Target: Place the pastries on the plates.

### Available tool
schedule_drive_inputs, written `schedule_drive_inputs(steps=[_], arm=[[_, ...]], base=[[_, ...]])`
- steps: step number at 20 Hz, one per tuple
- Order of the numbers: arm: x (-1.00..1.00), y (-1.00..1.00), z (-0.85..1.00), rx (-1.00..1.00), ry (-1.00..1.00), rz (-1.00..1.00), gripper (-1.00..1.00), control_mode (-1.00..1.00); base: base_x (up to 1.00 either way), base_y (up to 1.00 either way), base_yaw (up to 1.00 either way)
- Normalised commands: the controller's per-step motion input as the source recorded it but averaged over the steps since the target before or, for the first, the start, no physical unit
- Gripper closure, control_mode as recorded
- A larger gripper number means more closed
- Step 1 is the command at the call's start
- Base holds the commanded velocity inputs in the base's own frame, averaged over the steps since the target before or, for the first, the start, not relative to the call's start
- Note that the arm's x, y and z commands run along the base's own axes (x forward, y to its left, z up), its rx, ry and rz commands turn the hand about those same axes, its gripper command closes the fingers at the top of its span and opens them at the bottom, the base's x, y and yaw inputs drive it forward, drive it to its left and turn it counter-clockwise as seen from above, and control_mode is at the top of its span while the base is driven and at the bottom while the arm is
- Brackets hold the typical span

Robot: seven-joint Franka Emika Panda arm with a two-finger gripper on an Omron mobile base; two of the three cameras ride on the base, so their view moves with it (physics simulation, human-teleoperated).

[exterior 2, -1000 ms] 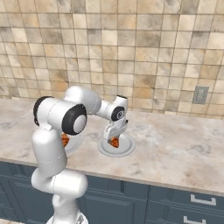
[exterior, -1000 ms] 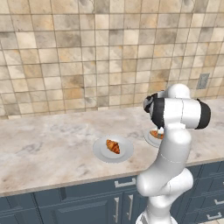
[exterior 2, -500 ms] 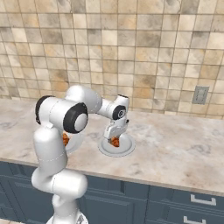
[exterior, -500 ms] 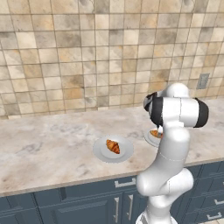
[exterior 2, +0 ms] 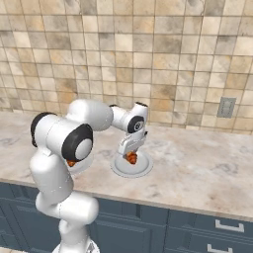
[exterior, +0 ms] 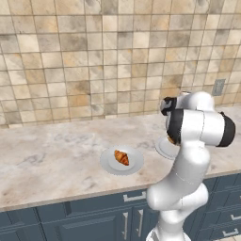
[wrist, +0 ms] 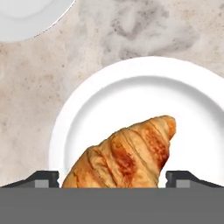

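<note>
Two pale round plates lie on the marble counter. The left plate (exterior: 113,165) carries a croissant (exterior: 121,157); the robot's arm partly hides this plate (exterior 2: 85,163) and its croissant (exterior 2: 71,162) in the right base view. My gripper (exterior 2: 131,149) hovers low over the right plate (exterior 2: 121,170), closed on the second croissant (wrist: 127,157). That croissant (exterior 2: 131,157) is held just above the plate (wrist: 131,87) between the fingers. In the left base view the arm covers most of this plate (exterior: 163,148).
The other plate's rim (wrist: 26,17) shows at the hand view's top left. A tiled wall with an outlet (exterior 2: 226,106) backs the counter. Blue cabinet drawers (exterior: 117,219) sit below the counter's front edge. Bare marble stretches to the right (exterior 2: 207,168).
The gripper has stayed low over the right plate with the croissant between its fingers. The arm's upper links have shifted only slightly.
</note>
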Motion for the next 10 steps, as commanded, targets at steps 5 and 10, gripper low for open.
schedule_drive_inputs(steps=[5, 10], arm=[[-0.16, 0.00, 0.20, 0.00, -0.07, 0.00, -1.00, -1.00], [0.00, 0.00, 0.00, 0.00, 0.00, 0.00, -1.00, -1.00]], base=[[0.00, 0.00, 0.00], [0.00, 0.00, 0.00]])
